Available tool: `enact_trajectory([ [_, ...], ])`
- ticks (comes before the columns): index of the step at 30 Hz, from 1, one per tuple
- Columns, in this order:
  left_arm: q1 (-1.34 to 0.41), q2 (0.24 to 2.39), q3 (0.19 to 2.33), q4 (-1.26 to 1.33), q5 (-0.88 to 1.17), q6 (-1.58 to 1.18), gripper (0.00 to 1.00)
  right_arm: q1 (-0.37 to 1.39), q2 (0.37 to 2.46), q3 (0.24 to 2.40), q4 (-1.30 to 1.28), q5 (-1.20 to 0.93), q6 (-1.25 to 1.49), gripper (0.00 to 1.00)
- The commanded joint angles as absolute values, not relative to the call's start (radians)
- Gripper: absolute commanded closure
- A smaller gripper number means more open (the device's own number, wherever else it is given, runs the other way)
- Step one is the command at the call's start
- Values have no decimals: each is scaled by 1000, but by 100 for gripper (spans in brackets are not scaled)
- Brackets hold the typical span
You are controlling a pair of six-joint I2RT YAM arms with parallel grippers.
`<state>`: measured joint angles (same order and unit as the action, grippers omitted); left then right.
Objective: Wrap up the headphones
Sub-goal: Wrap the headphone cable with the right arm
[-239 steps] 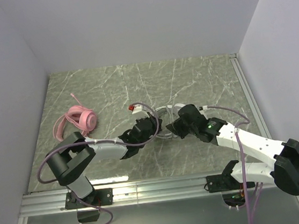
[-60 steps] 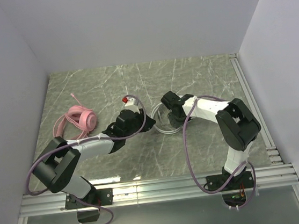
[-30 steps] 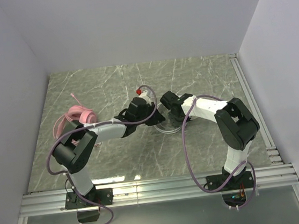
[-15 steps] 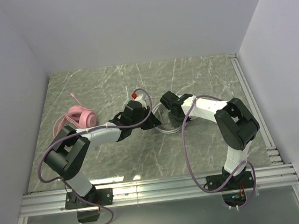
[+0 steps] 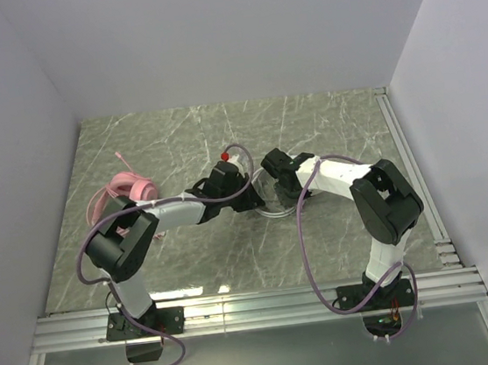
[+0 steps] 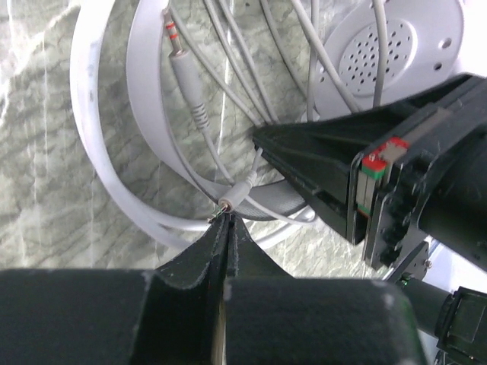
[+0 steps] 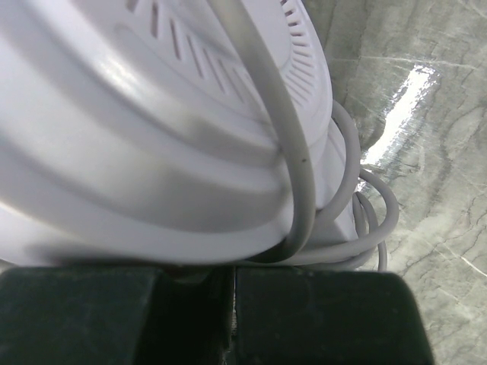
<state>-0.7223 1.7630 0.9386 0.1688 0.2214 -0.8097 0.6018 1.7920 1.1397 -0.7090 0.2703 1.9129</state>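
so your left gripper (image 6: 227, 222) had its fingers pinched on the pale cable (image 7: 272, 99) beside its plug (image 6: 243, 188), which ran up and right from the tips toward the white headset (image 6: 85, 114) at mid-frame. your right gripper (image 7: 232, 283), fingers pressed together, sat against its earcup (image 7: 152, 114); both arms reached low, meeting there.

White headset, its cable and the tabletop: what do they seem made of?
White headset: probably hard moulded plastic, smooth, soft sheen, with moulded vent slots. Cable: thin pale sheath, likely rubbery plastic, since it bends in loose loops. Tabletop: grey-green marble pattern with white veins, glossy from its reflections; stone or laminate, can't tell.
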Motion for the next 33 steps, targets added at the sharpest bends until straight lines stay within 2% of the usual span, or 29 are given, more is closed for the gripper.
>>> enact_trajectory([
  [1, -709, 1785, 995, 175, 252, -818, 94, 606, 1812, 1124, -689, 322, 1928, 100],
  [33, -655, 1884, 1160, 98, 267, -810, 92, 630, 1832, 1137, -689, 342, 1927, 100],
])
